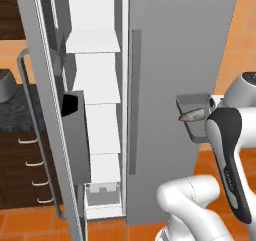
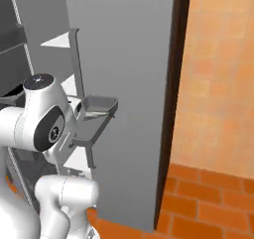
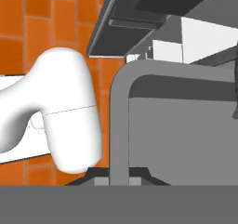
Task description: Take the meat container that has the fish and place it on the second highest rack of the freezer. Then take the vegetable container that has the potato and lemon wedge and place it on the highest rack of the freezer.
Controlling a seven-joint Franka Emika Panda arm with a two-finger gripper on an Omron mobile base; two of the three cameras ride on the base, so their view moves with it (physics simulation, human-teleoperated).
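Open freezer (image 1: pixel 170 60), white shelves (image 1: pixel 95 80), fish (image 1: pixel 192 116) tray held beside closed door

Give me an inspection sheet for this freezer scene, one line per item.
Surface: freezer, left door open, white racks bare.
Job's things: grey meat container with the fish held up in front of the closed door, tilted, not yet on a rack.
Clutter: nothing seen.
End effector: behind the container, shut on the container by the look of it.
Cables: nothing seen.
Surroundings: orange tiled floor, dark wood drawers.
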